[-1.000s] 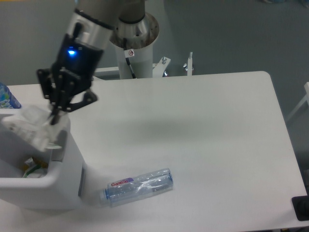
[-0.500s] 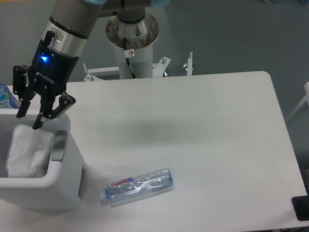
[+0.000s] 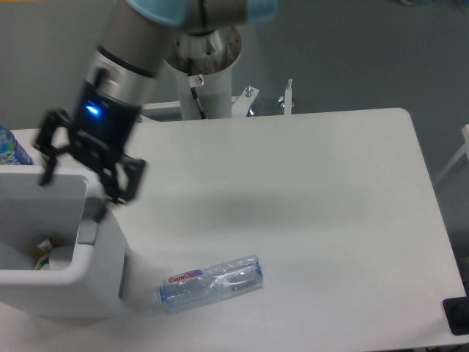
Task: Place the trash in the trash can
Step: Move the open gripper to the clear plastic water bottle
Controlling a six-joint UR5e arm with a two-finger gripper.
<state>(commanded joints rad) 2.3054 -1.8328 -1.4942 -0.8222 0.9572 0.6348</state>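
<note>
The trash can, a white bin, stands at the table's front left corner. My gripper hovers over its back right rim, open wide and empty, one finger left of the other. Inside the bin only a few pale and yellowish scraps show; the white wad cannot be made out among them. The crushed clear bottle with the red-and-purple label lies on its side on the table, just right of the bin and well below my gripper.
A blue-labelled bottle pokes in at the left edge behind the bin. The robot's white pedestal and metal brackets stand past the table's far edge. A dark object sits at the front right corner.
The gripper, shut on the white wad over the bin a second ago, released it into the bin, then opened wide and shifted slightly right. The bottle has not moved.
</note>
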